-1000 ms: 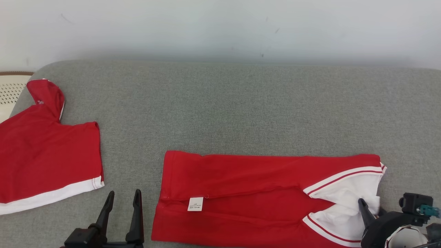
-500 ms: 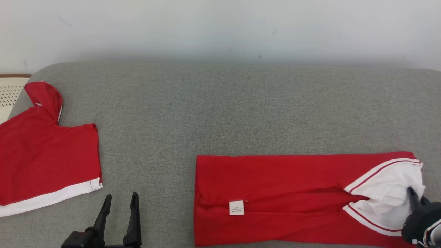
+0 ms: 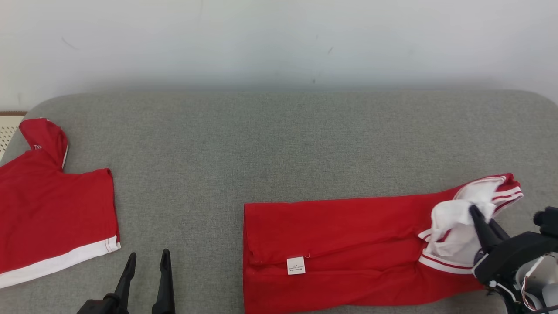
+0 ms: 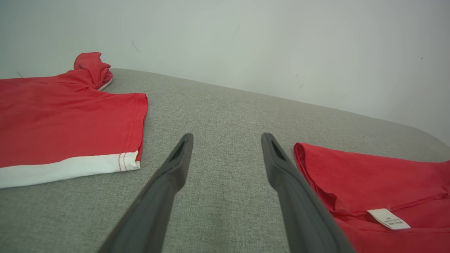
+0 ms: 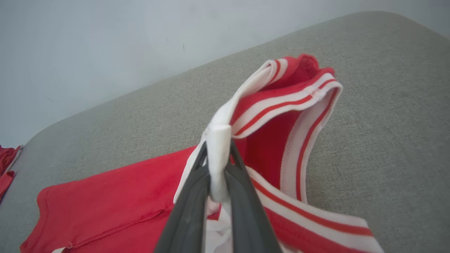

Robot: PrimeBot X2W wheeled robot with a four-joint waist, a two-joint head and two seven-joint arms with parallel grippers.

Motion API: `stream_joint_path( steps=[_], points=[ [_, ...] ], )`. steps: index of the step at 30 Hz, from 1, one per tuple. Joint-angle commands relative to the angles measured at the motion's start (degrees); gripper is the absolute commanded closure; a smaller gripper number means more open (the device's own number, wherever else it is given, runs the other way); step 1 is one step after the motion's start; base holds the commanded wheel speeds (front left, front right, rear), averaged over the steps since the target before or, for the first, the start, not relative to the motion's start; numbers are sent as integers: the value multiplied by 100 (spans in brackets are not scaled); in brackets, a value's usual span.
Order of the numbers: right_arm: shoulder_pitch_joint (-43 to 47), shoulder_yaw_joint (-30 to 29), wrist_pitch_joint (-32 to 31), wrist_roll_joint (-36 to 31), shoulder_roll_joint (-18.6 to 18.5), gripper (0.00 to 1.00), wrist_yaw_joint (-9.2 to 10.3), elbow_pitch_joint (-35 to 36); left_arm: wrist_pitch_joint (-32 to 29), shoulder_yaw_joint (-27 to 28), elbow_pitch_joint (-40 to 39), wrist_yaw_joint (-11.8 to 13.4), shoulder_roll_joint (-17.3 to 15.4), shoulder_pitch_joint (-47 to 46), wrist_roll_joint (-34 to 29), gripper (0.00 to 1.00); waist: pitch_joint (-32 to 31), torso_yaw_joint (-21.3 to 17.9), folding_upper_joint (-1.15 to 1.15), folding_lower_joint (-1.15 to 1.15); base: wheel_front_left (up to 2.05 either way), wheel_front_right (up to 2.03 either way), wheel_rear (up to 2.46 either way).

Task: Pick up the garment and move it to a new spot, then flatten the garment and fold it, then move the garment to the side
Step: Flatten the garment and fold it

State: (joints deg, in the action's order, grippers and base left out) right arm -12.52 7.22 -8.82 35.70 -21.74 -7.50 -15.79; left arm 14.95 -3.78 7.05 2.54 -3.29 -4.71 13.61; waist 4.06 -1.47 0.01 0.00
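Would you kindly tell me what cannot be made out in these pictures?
Head view: white label, print too small to read.
Head view: folded garment, near edge cut off at bottom.
Head view: other red garment, cut off by the left edge.
Right wrist view: right gripper, pads hidden by pinched cloth.

Grey upholstered surface (image 3: 279, 144) with rounded corners, long folded red garment (image 3: 340, 235) lying across its near right part, small white label (image 3: 296, 265) on top, its white-striped right end raised off the fabric, second red garment (image 3: 52, 209) with white hem band flat at the left edge, well apart.
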Motion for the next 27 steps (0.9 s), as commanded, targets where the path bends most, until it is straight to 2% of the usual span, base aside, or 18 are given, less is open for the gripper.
stream_joint_path(
  steps=[1,9,12,20,27],
  points=[
    [114,100,-138,196,57,100,2,331,31,30,11,-34,1,93,-52,0,-36,-24,-1,0,0,0,0],
    [523,572,-794,869,468,100,0,1845,31,26,35,-65,22,124,-67,0,-109,31,-1,0,0,0,0],
    [571,771,-927,899,653,100,0,2141,31,10,54,-68,27,123,-59,0,-123,92,-1,0,0,0,0],
    [518,1224,-1101,767,1013,100,0,2375,31,-83,142,-88,33,58,-1,0,-153,292,-1,0,0,0,0],
    [322,1484,-1001,552,1303,100,0,2119,29,-186,278,-134,36,-63,66,0,-131,525,-1,0,0,0,0]
  ],
)
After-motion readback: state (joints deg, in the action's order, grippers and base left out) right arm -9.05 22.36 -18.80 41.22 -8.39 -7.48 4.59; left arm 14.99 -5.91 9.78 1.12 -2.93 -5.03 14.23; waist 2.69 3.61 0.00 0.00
